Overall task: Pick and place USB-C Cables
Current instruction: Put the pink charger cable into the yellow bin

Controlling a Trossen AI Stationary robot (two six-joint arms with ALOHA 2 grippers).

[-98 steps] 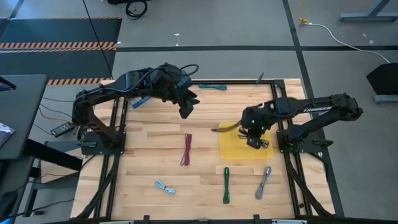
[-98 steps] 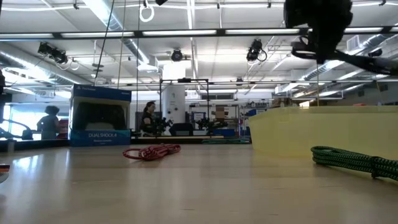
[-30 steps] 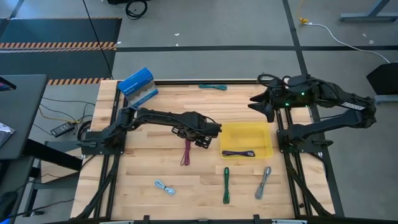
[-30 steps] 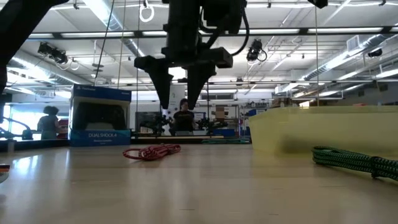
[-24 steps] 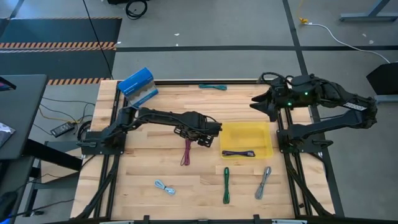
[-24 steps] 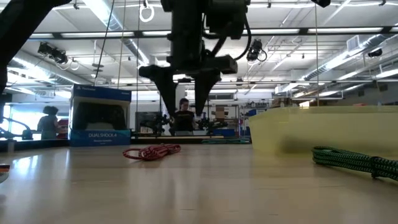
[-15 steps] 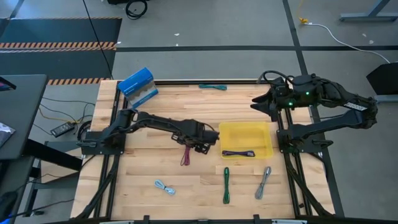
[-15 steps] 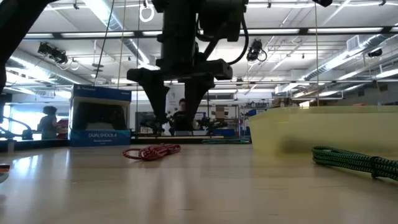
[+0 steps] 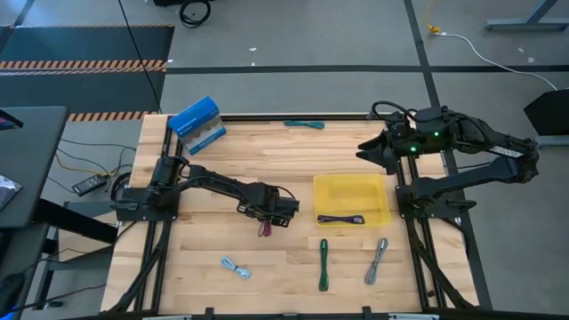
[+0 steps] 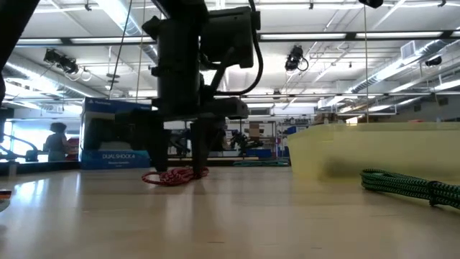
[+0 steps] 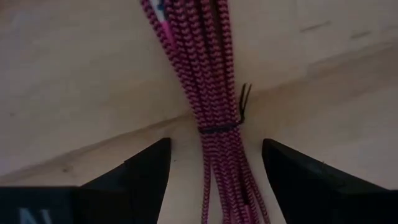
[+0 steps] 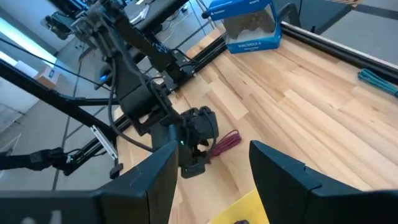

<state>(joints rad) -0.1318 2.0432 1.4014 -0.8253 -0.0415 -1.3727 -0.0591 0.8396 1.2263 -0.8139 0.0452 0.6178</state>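
Maroon cable (image 11: 214,93) lies on the desk (image 9: 222,240) left of the yellow tray (image 9: 351,187) | my left gripper (image 9: 269,217) has just dropped over it, fingers apart, straddling the bundle | grasp looks imminent | right gripper (image 9: 372,152) waits, fingers apart.

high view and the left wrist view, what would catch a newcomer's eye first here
The left gripper sits low over the maroon cable near the table's middle, its open fingers straddling the bundle. Beside it to the right, the yellow tray stands out on the wooden table, with a purple cable lying in it. The right gripper waits raised beyond the tray's far right corner.
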